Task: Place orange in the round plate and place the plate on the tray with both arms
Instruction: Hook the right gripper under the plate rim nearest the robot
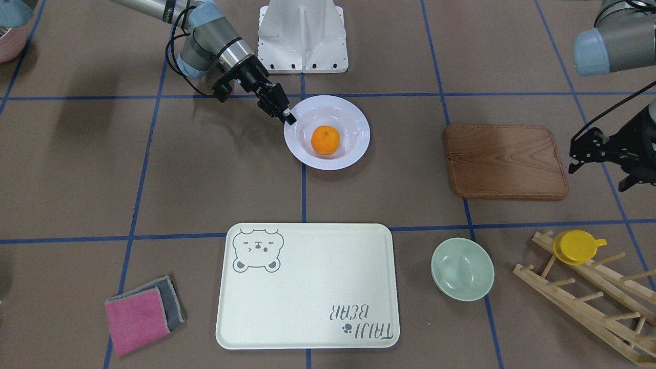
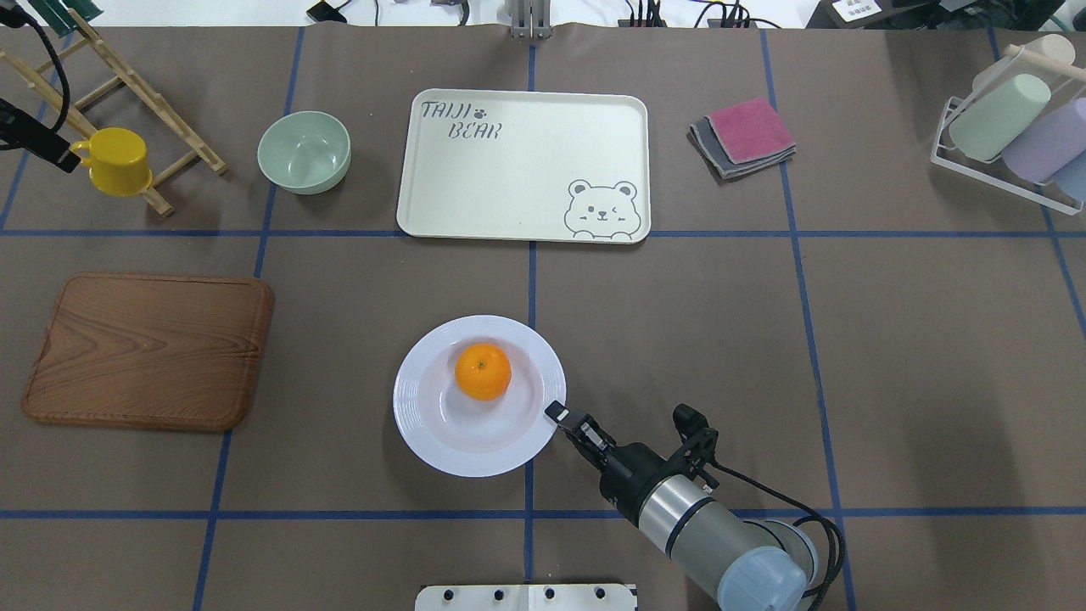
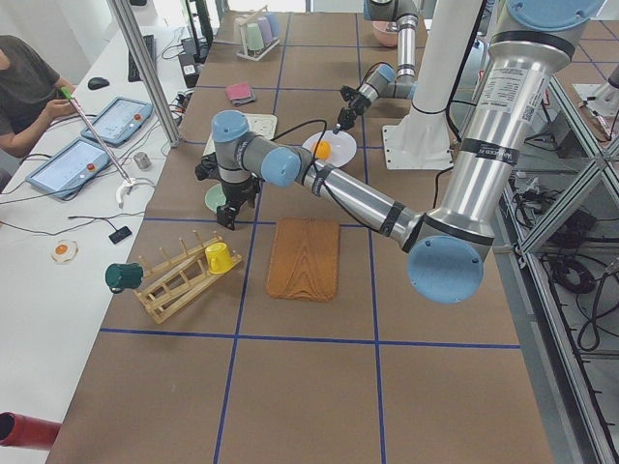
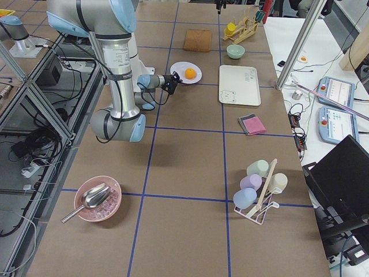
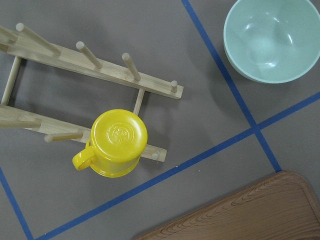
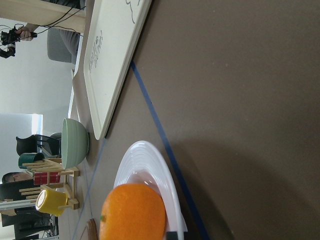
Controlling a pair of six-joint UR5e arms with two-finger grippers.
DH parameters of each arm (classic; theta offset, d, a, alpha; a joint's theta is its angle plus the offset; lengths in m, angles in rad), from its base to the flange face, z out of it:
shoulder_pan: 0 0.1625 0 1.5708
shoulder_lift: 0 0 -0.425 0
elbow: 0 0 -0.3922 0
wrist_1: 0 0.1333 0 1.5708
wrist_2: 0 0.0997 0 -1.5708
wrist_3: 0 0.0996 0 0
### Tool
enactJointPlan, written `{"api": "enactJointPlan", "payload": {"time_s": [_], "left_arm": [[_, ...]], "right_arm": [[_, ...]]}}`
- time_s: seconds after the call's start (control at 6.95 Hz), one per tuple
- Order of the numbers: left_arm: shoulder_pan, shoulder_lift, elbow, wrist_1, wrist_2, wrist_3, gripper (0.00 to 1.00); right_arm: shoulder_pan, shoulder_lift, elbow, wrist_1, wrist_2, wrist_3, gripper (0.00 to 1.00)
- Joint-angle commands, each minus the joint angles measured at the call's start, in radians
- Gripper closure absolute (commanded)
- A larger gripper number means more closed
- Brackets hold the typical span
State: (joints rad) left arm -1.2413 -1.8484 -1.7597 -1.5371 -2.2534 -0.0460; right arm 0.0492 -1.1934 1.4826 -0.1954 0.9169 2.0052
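The orange (image 1: 325, 140) lies in the middle of the white round plate (image 1: 353, 154), which rests on the table in front of the robot's base. My right gripper (image 1: 289, 119) comes in low from the side, and its fingers are closed over the plate's near rim (image 2: 424, 424). The right wrist view shows the orange (image 6: 132, 212) close up in front of the ribbed rim (image 6: 150, 160). The cream tray (image 1: 307, 287) lies bare across a strip of table from the plate. My left gripper (image 1: 628, 183) hovers beyond the wooden board, wide open.
A brown wooden board (image 1: 505, 161) lies on the left arm's side. A mint bowl (image 1: 462, 269) stands beside the tray, and a yellow cup (image 1: 576, 247) hangs on a wooden rack (image 1: 589, 302). Folded cloths (image 1: 143, 312) lie on the tray's other side. A person (image 3: 24, 87) sits at the side desk.
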Motion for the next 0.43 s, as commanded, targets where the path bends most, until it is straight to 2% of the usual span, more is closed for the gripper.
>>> {"api": "enactJointPlan", "payload": {"time_s": [0.0,0.14,0.29], "left_arm": [[-0.003,0.0,-0.001,0.0,-0.006,0.0,0.01],[-0.012,-0.002,-0.001,0.003,-0.04,0.0,0.01],[-0.03,0.0,-0.001,0.0,-0.043,0.002,0.01]], "right_arm": [[0.003,0.02,0.01,0.002,-0.047,0.001,1.0],[0.015,0.041,0.015,0.001,-0.102,0.001,1.0],[0.068,0.043,0.013,-0.001,-0.102,0.003,1.0]]}}
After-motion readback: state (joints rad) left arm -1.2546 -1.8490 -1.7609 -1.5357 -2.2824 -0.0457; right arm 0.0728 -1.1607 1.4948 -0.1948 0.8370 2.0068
